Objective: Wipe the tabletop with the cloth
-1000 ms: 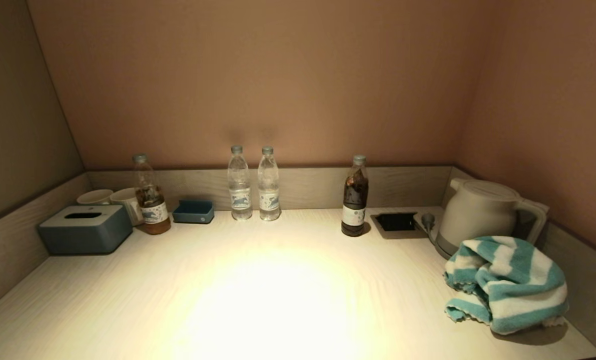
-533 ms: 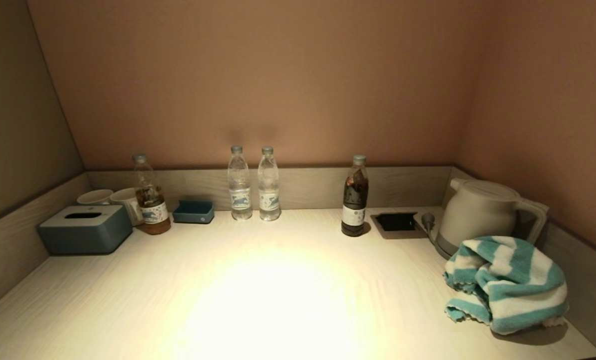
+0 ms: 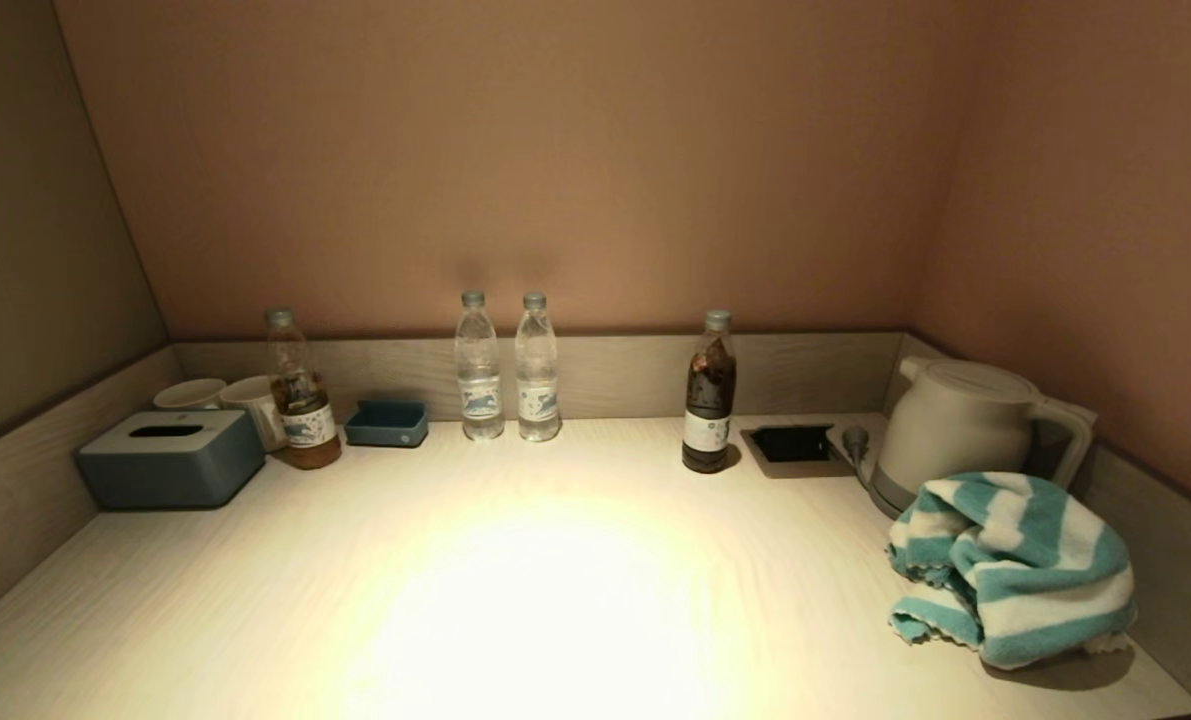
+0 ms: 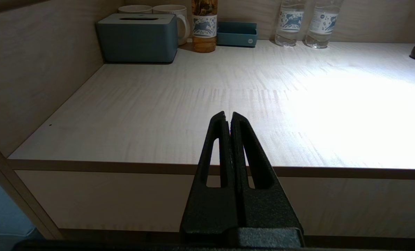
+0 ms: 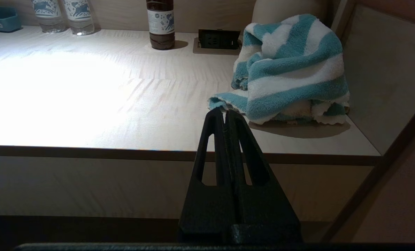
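Two clenched hands, left hand [image 4: 228, 118] and right hand [image 5: 224, 113], hover before the bench [image 3: 555, 600] edge; striped cloth [image 3: 1015, 565] lies lower right, untouched.

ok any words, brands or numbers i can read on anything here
None can be read.
Water bottles: labels carry a blue picture, any print too small to read.
Tea bottle: the same picture label, no legible words.
Dark bottle: white label with small print, too blurred to read.
Blue tray: a small pale mark on its front, unreadable.
Tissue box, kettle, cloth: no text visible.
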